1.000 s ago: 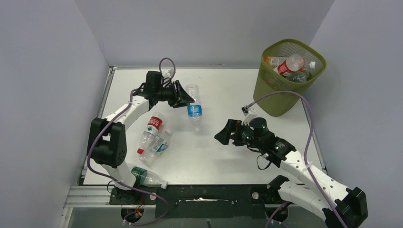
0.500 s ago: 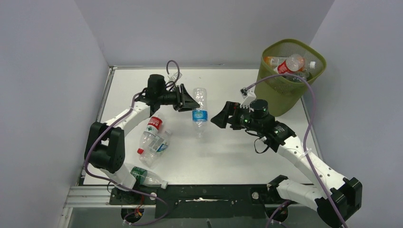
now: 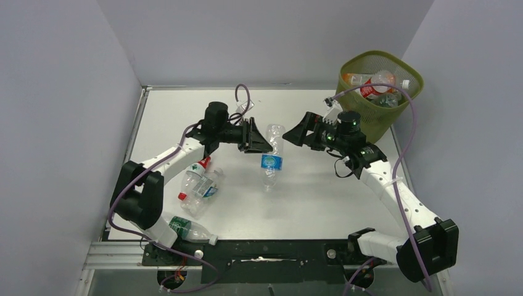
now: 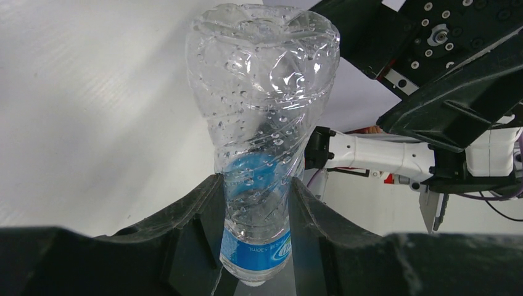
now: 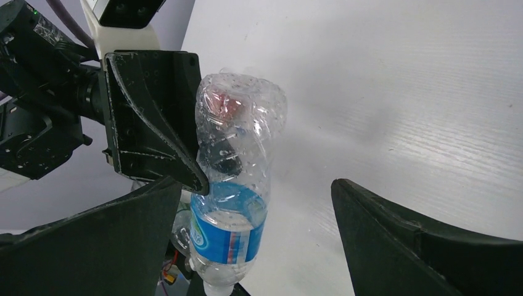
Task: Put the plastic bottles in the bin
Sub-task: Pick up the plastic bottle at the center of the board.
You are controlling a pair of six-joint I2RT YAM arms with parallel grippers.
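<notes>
While the left gripper (image 3: 267, 147) pinches a clear bottle (image 3: 271, 161) around its crumpled middle, that bottle hangs near the centre of the top view, wide end up and blue label (partly squeezed) lower down. Just right of it the right gripper (image 3: 296, 137) faces it with fingers spread wide, holding nothing; its own camera shows the bottle between them, nearer the left one, though how far in I cannot tell. Left of centre, a cluster of bottles (image 3: 198, 182) lies on the white table (image 3: 321, 197), and a green-labelled bottle (image 3: 188, 228) lies at lower left. The green mesh bin (image 3: 354, 123) stands at upper right with several bottles inside (image 3: 377, 85).
</notes>
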